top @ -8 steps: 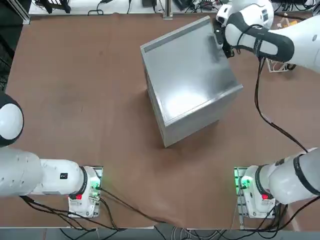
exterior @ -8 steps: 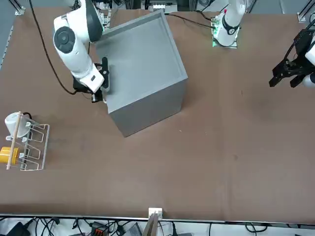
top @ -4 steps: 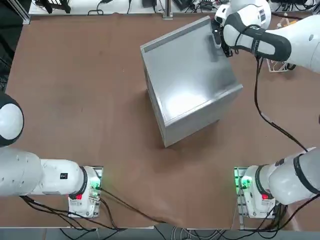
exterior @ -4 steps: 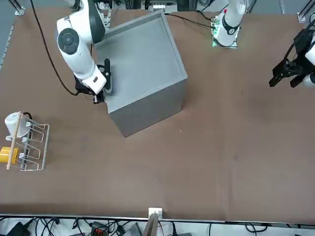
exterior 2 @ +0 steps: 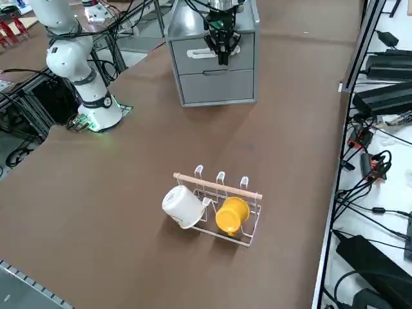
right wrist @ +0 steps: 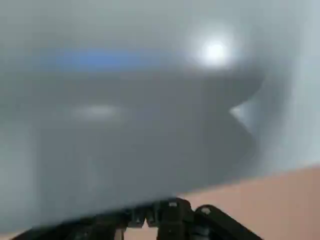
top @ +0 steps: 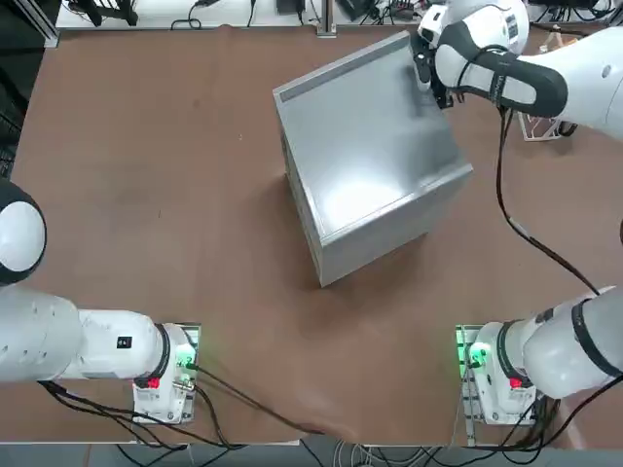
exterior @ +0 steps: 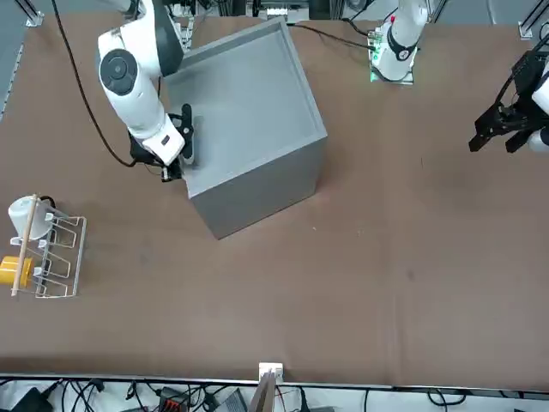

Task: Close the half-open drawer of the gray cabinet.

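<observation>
Right hand [exterior 2: 222, 56] now tighter against drawer [exterior 2: 214, 54] front, gray cabinet [top: 375, 161].

We see a big brown table [exterior: 360, 283]. Near one edge of it stands a small wire rack [exterior 2: 222, 212] with a wooden bar [exterior 2: 217, 185] across its top. Two cups hang on the rack side by side — a white cup [exterior 2: 183, 206] and a yellow cup [exterior 2: 232, 215]. Beyond the table's edge lie black cables [exterior 2: 367, 193] and dark boxes [exterior 2: 386, 96].
</observation>
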